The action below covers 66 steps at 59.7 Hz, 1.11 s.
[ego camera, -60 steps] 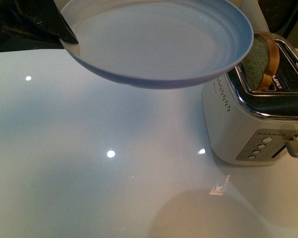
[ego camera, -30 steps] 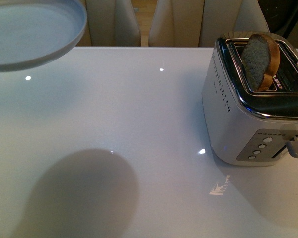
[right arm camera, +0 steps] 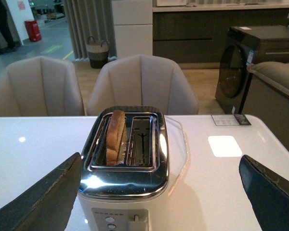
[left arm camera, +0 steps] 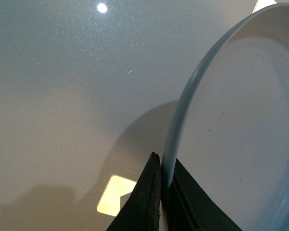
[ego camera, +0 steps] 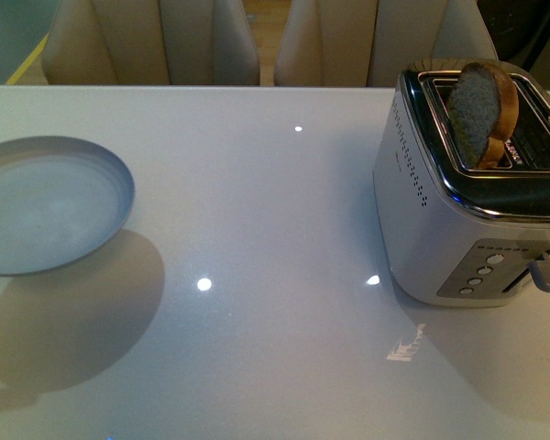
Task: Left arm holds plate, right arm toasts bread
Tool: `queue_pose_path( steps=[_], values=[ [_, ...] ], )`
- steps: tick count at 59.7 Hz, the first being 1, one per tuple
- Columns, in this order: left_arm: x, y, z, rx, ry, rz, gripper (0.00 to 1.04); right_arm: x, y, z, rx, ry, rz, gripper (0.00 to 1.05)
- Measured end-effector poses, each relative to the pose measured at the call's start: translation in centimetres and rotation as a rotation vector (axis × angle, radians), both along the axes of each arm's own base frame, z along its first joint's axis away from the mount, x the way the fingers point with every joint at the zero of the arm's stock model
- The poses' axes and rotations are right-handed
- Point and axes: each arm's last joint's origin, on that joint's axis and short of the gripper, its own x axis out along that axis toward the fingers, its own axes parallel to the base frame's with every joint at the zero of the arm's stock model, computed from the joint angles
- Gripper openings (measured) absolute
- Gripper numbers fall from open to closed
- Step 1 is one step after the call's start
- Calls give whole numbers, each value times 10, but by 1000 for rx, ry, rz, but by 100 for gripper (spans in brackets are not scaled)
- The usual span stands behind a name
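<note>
The left hand (left arm camera: 164, 173) is clamped on the rim of the plate (left arm camera: 241, 120), one dark finger (left arm camera: 144, 197) on the outside of the rim and the other against its inner face. The left wrist view shows the pale blue-grey plate edge-on to the fingers, its shallow bowl bare, with a shadow spread on the glossy white tabletop (left arm camera: 62, 96) beside it. In the front view the plate (ego camera: 46, 206) sits at the tabletop's left edge, about midway between near and far edges, and throws a broad shadow toward the near edge. Whether it touches the surface I cannot tell.

The right hand (right arm camera: 159, 163) is spread wide with nothing between its fingers (right arm camera: 43, 202). It faces the toaster (right arm camera: 123, 187) from above the tabletop.

The bread (ego camera: 481, 110) stands in the toaster (ego camera: 449, 238), in the slot nearer the middle of the tabletop. Its rounded crust rises above the chrome top and leans slightly. The toaster is by the right edge, well apart from the plate. A lever (ego camera: 548, 273) and a column of round buttons (ego camera: 481, 270) are on its near face. Beige chairs (ego camera: 165, 41) stand beyond the far edge.
</note>
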Motion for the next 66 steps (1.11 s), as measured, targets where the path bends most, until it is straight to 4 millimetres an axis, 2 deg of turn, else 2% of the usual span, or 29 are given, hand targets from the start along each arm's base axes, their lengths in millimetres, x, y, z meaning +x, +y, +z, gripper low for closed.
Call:
queue_pose_path(
  steps=[20, 35, 48, 55, 57, 66],
  values=[
    [3, -1, -50, -51, -8, 10, 3, 0, 0, 0, 0, 0, 0, 96],
    [17, 4, -86, -104, -13, 54, 3, 0, 0, 0, 0, 0, 0, 96],
    [19, -1, -101, -127, 14, 41, 3, 0, 0, 0, 0, 0, 0, 96],
    [20, -2, -103, -131, 15, 39, 3, 0, 0, 0, 0, 0, 0, 96],
    [20, -2, -103, -131, 16, 39, 5, 0, 0, 0, 0, 0, 0, 96],
    [19, -2, -103, -136, 20, 39, 30, 0, 0, 0, 0, 0, 0, 96]
  ],
)
